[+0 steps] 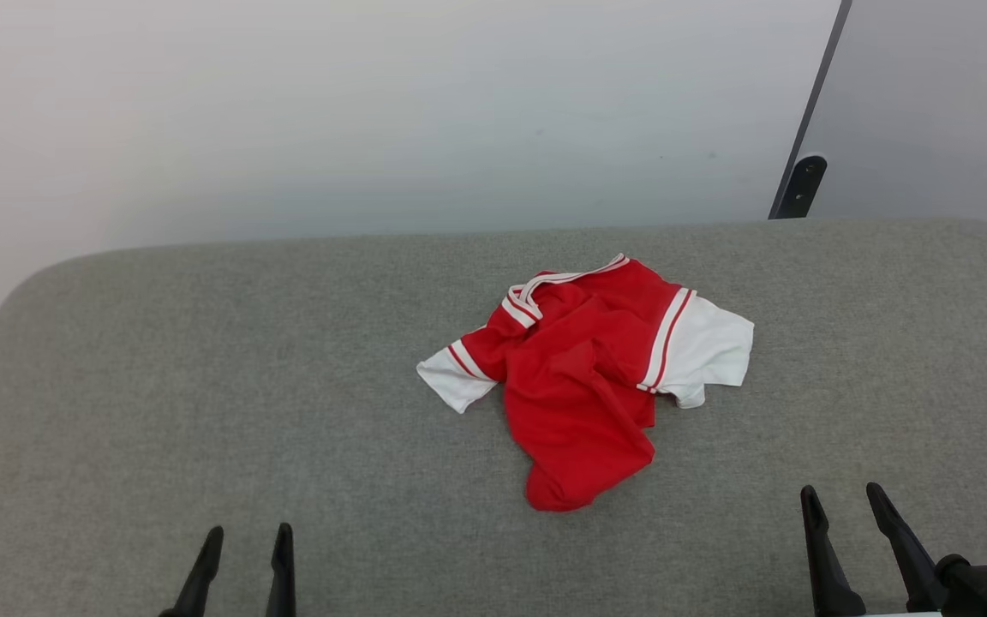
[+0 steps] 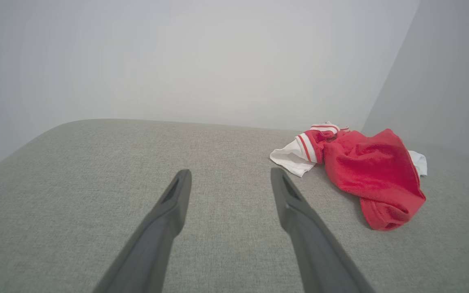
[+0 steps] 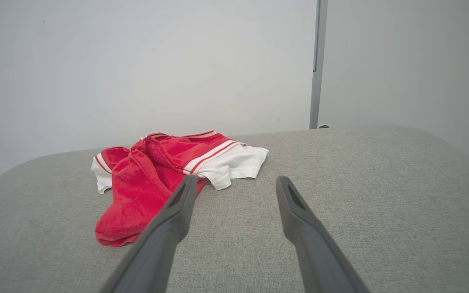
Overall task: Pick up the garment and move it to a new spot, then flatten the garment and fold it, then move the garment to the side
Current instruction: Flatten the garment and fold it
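Nothing looks done yet: the red jersey T-shirt (image 1: 583, 386) lies crumpled on the grey desk (image 1: 202, 360), ahead-right of the left pincer (image 1: 250, 531) and ahead-left of the right pincer (image 1: 841, 491). Both pincers are spread apart and empty. Lifting, moving, flattening and folding remain.

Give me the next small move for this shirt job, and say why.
Probably reach the left gripper forward and to its right toward the shirt, aiming at the left white sleeve. The shirt lies crumpled and untouched on the grey surface. Both grippers stand open at the near edge, and the left one looks closer to that sleeve than the right gripper.
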Controlling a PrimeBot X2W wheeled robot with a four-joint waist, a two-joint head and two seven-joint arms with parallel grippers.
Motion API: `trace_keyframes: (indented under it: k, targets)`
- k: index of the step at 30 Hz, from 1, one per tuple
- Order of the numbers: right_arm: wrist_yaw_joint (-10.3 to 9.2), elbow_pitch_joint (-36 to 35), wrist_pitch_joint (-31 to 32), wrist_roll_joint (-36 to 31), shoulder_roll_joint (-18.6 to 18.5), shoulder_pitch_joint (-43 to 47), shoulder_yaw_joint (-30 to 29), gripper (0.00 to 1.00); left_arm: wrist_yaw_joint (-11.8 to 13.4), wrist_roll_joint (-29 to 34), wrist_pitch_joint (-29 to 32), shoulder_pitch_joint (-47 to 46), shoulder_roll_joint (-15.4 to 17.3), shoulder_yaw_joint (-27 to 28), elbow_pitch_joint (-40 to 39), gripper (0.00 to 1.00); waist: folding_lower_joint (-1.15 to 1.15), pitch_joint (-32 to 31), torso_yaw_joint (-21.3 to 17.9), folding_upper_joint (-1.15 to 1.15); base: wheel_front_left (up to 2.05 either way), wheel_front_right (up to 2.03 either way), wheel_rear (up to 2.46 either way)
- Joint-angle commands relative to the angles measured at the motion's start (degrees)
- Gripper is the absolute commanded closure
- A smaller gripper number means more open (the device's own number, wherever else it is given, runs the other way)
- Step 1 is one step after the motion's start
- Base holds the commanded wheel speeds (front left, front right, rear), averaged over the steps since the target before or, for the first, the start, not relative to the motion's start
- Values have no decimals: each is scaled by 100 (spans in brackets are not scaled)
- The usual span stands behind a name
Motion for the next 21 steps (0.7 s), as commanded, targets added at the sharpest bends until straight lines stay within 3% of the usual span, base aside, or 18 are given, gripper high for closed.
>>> trace_keyframes:
  k: [1, 9, 15, 21]
  targets:
    - [-6, 6, -24, 33, 10, -26, 9, 0, -26, 24, -2, -20, -6, 20, -3, 0, 0, 5, 0, 0, 0, 0, 0]
    - [-6, 10, -74, 94, 9, -151, 81, 0, -221, -10, -2, -501, -30, 74, 60, 0, 0, 154, -70, 0, 0, 0, 0]
    - [-6, 126, -249, 177, 10, -491, 252, 0, -396, -654, 1270, -2504, 497, -339, 933, 0, 0, 663, -177, 0, 0, 0, 0]
    - [-6, 364, -392, 233, 7, -804, 396, 0, -416, -1545, 3316, -4251, 906, -887, 2047, 0, 0, 971, -351, 0, 0, 0, 0]
